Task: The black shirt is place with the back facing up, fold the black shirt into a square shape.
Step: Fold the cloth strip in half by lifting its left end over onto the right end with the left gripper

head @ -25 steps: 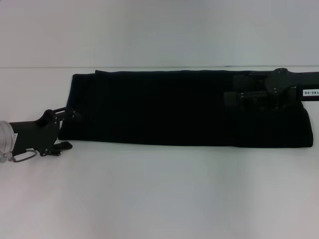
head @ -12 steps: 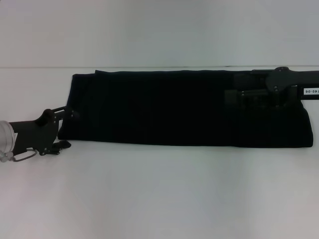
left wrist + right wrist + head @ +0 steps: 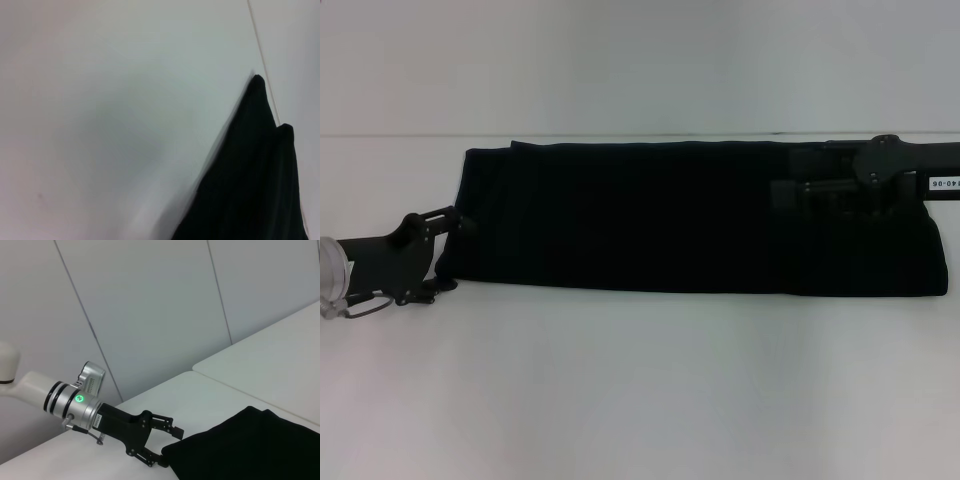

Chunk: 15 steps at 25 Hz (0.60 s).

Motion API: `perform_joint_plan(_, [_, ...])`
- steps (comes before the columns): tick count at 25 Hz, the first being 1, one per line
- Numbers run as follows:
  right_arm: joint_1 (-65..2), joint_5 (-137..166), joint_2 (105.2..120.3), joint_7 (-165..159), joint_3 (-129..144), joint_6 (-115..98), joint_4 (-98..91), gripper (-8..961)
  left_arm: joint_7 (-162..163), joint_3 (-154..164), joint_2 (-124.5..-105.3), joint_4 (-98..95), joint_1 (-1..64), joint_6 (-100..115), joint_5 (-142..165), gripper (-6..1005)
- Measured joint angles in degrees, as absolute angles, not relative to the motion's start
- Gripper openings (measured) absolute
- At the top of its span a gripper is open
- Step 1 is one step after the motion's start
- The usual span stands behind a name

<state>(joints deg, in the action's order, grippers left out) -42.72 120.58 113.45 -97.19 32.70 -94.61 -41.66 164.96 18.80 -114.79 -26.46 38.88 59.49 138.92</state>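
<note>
The black shirt lies folded into a long flat strip across the white table; no lettering shows. At its left end, my left gripper is open, its fingers straddling the near-left corner of the cloth. The right wrist view shows this left gripper with one finger above the shirt corner and one below it. Over the shirt's right end sits my right gripper, black against the black fabric. Two pointed corners of the shirt show in the left wrist view.
A seam or rear edge in the white surface runs just behind the shirt. Grey wall panels stand beyond the table. Bare tabletop stretches in front of the shirt.
The left gripper has shifted slightly left and away from me at the shirt's corner. The right arm and the shirt look unchanged.
</note>
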Motion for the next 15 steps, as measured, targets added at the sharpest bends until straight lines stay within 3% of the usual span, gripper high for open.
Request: perform_joint_plan(15, [-42.56, 119.96, 113.3, -97.2, 32.61, -94.58, -41.66, 795, 162.89, 18.99, -114.79, -26.45, 39.47, 58.57, 138.35, 916])
